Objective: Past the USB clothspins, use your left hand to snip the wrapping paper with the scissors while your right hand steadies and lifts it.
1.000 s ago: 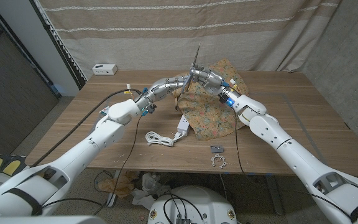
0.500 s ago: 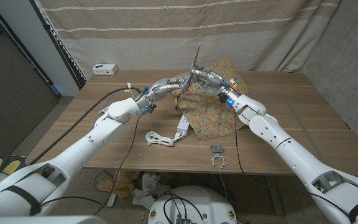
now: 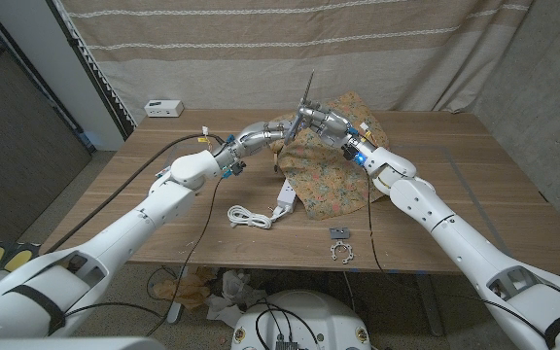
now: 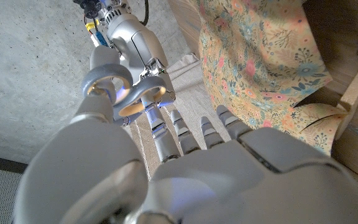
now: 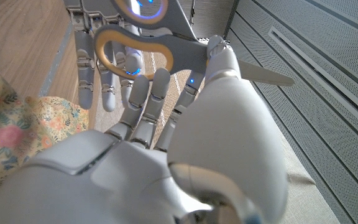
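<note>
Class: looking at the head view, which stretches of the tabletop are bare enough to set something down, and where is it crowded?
Bare: the table's right side beyond the wrapping paper, and the left-rear area near the white box. Crowded: the middle, around the cable and clips.

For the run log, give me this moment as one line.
scissors: raised, held by right hand | left hand: reaching to handles | wrapping paper: on table, uncut
</note>
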### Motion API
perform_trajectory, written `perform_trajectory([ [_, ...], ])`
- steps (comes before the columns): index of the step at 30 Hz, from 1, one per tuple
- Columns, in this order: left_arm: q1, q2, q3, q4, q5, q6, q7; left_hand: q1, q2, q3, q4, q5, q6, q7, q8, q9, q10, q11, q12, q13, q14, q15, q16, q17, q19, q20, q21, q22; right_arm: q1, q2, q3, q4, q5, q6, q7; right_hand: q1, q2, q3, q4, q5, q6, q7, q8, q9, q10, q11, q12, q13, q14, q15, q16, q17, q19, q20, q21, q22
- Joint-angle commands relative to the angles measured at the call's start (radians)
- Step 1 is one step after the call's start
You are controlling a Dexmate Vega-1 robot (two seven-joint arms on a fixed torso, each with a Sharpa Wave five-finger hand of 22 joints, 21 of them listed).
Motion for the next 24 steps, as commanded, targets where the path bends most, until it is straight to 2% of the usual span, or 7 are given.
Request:
perform_trajectory([
  [1,-0.014,0.0,0.012,-0.001,0.011,0.006,-0.013,0.015,0.002,0.006,0.005,-0.003,-0.008,-0.001,-0.001,0.001,-0.005,0.001,-0.003,0.005,-0.006,-0.048,0.004,0.004,0.003,0.005,0.003,0.003,-0.001,0.0,-0.002,-0.003,-0.003,-0.003,0.003,0.023,0.03,0.014,0.009,0.007,0.01,0.001,0.0,0.002,0.166,-0.009,0.006,0.029,0.006,-0.169,-0.006,-0.001,0.008,-0.164,0.005,0.0],
  [9,-0.028,-0.003,0.023,0.004,0.013,0.006,-0.041,0.016,0.005,0.007,0.007,-0.004,-0.012,0.001,-0.003,-0.001,-0.009,0.002,-0.003,0.005,-0.008,-0.047,0.005,0.005,-0.003,0.005,0.002,0.004,-0.001,-0.005,-0.005,-0.01,-0.004,-0.009,0.006,0.023,0.028,0.014,0.009,0.007,0.012,0.003,-0.001,0.001,0.166,-0.007,0.004,0.031,0.007,-0.169,-0.006,0.0,0.008,-0.164,0.005,-0.006],
  [24,-0.004,-0.003,0.019,-0.036,0.027,0.016,0.011,0.017,0.01,0.009,0.011,-0.007,-0.014,0.006,-0.004,-0.004,-0.01,0.002,0.0,0.005,-0.009,-0.045,0.007,0.005,-0.007,0.006,0.003,0.004,-0.012,-0.013,-0.008,-0.025,-0.025,0.003,-0.012,0.026,0.028,0.015,0.008,0.006,0.011,0.007,-0.003,0.005,0.168,-0.004,0.002,0.032,0.012,-0.169,-0.003,0.002,0.008,-0.164,0.006,-0.013],
])
